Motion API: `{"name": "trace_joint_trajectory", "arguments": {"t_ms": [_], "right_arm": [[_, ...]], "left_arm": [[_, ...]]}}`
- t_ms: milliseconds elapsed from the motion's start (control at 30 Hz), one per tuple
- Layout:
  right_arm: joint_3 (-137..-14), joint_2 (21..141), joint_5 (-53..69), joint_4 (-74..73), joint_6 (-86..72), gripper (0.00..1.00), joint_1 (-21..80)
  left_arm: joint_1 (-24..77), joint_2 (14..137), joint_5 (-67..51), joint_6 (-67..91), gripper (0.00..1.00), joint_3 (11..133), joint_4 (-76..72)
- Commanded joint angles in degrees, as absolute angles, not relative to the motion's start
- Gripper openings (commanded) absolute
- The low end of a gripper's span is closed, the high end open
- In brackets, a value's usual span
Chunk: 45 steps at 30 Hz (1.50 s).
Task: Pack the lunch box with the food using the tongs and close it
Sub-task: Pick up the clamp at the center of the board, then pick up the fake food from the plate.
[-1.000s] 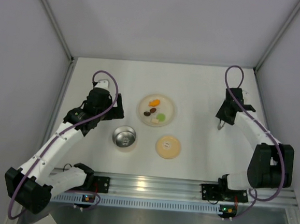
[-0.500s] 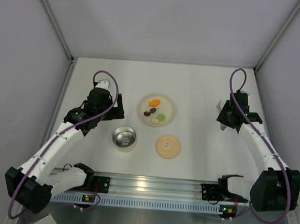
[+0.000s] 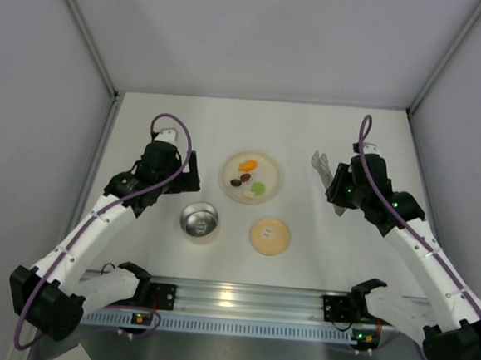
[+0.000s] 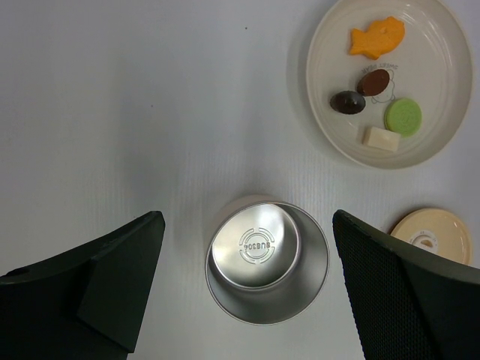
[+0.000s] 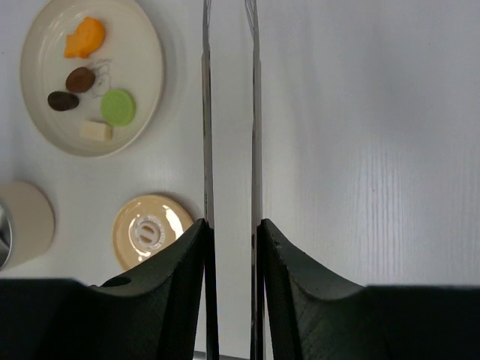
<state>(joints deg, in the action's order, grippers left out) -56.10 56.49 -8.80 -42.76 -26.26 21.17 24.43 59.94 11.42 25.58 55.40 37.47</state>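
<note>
The lunch box [image 3: 199, 222] stands open on the table, a shiny steel cup with a pale wall [image 4: 266, 259]. Its tan lid [image 3: 269, 236] lies flat to the right of it [image 5: 152, 229]. The food [image 3: 249, 179] sits on a cream plate [image 4: 442, 112]: an orange fish shape [image 4: 376, 37], dark brown pieces [image 4: 347, 102], a green disc [image 4: 403, 116] and a cream block [image 4: 381, 139]. My left gripper [image 4: 247, 221] hangs open above the lunch box. My right gripper [image 5: 231, 225] is shut on the tongs [image 5: 206, 112], whose two thin arms [image 3: 320, 168] point away, right of the plate.
Grey walls close the table at the back and both sides. The aluminium rail [image 3: 239, 301] with both arm bases runs along the near edge. White tabletop lies between the plate [image 3: 229, 167] and my right gripper [image 3: 339, 192].
My right arm has swung left from the right wall toward the plate, carrying the tongs. The left arm, lunch box, lid and plate have not moved.
</note>
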Motion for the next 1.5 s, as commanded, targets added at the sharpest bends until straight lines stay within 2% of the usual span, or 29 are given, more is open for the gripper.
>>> {"name": "trace_joint_trajectory", "arguments": {"t_ms": [0,233,333,867,1467], "right_arm": [[-60.2,54.58,-9.67,-46.58,-28.65,0.33,25.83],[-61.96,58.0,-13.43,-46.06,-31.9,0.33,39.26],[-63.37,61.78,-13.89,-44.48,-31.99,0.33,41.82],[-81.9,88.13,-12.83,-39.99,-30.23,0.38,44.47],[-87.36,97.82,-11.43,-40.25,-31.55,0.43,44.74]], "left_arm": [[24.43,60.21,12.04,25.66,0.99,57.04,37.27],[24.43,60.99,12.57,25.75,0.99,57.22,37.7],[24.43,61.17,13.09,25.75,0.99,57.3,37.79],[24.35,62.14,13.71,26.02,0.99,57.3,37.88],[24.43,61.96,13.62,25.93,0.99,57.3,37.97]]}}
